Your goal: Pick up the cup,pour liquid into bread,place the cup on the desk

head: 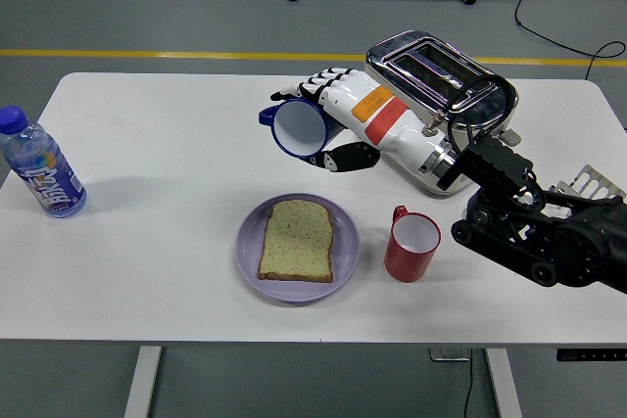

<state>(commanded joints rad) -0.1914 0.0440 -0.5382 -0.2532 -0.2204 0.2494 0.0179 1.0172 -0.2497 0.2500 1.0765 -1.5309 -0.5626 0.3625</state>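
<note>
My right hand [328, 115] is shut on a blue cup [299, 128] with a white inside. It holds the cup tipped on its side, mouth facing the front left, above the table behind the plate. A slice of bread [297, 240] lies flat on a purple plate [345, 252] near the table's front middle. The cup is above and behind the bread, apart from it. The left arm is out of view.
A red mug [411, 245] stands upright just right of the plate. A silver toaster [441, 95] stands at the back right, behind my right arm. A water bottle [41, 176] with a blue cap stands at the far left edge.
</note>
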